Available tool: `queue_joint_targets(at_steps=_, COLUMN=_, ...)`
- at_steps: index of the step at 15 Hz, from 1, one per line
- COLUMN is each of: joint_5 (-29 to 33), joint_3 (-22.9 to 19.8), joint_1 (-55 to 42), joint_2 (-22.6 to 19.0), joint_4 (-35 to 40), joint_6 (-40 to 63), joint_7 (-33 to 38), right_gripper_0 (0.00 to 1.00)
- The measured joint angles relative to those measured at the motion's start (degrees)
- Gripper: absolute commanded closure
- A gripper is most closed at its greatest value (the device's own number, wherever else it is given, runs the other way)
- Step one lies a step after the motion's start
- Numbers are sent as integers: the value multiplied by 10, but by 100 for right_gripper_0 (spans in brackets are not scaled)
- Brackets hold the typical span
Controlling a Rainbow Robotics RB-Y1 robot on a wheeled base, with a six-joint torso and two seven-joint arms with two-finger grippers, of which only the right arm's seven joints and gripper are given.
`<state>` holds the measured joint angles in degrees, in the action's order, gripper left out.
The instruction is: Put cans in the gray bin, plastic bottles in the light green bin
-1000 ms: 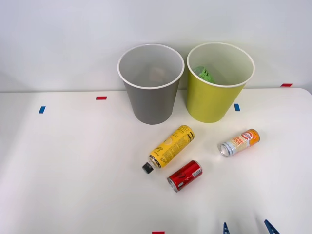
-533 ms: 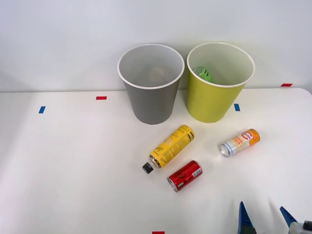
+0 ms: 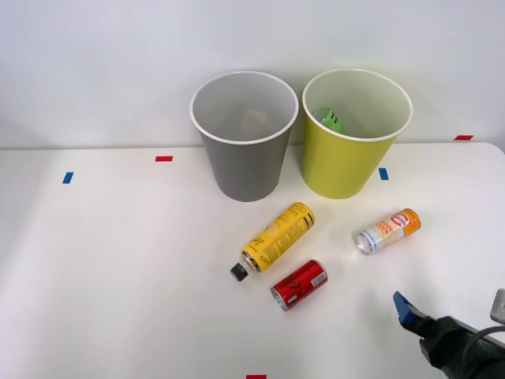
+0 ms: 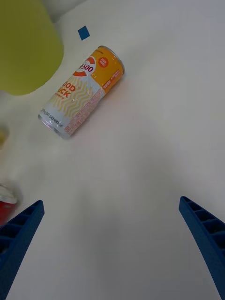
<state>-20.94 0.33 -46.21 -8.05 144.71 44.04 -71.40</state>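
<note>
Tape marks, a blue one (image 3: 68, 178) and a red one (image 3: 163, 159), sit far off to the left of the jaws on the white table (image 3: 118, 276). Next comes the gray bin (image 3: 244, 146), upright at the back of the table, well ahead of the jaws and to their left, with something pale lying in its bottom. Nearer, the yellow bottle (image 3: 274, 238) lies on its side, black cap pointing toward the robot, and the red can (image 3: 300, 284) lies just beside it, close to the cap end; whether the two touch is hard to tell. The light green bin (image 3: 352, 144) stands upright just beside the gray one, and a green bottle (image 3: 329, 120) rests inside it. The orange-and-white can (image 3: 387, 230) lies on its side on the table, directly ahead of the jaws and clear of them, apart from the red can and the yellow bottle.

The right gripper (image 4: 112, 243) hovers at the near right of the table, its jaws spread wide with nothing between them but bare tabletop. One blue ribbed finger (image 3: 403, 307) points toward the orange-and-white can. Another red tape mark (image 3: 463, 137) lies at the far right, ahead of the jaws.
</note>
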Motion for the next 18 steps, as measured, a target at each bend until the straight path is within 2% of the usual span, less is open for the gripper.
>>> queue_joint_targets(at_steps=4, joint_5=-34, joint_3=-70, joint_1=159, joint_2=4, joint_4=28, joint_6=210, joint_7=167, right_gripper_0=0)
queue_joint_targets(at_steps=6, joint_5=-37, joint_3=-90, joint_1=212, joint_2=-1, joint_4=30, joint_6=271, joint_7=247, right_gripper_0=0)
queue_joint_targets(at_steps=9, joint_5=-38, joint_3=-93, joint_1=262, joint_2=-29, joint_4=2, joint_6=292, joint_7=338, right_gripper_0=0)
queue_joint_targets(at_steps=18, joint_5=-20, joint_3=-81, joint_1=388, joint_2=-94, joint_4=-140, joint_6=295, joint_7=462, right_gripper_0=0)
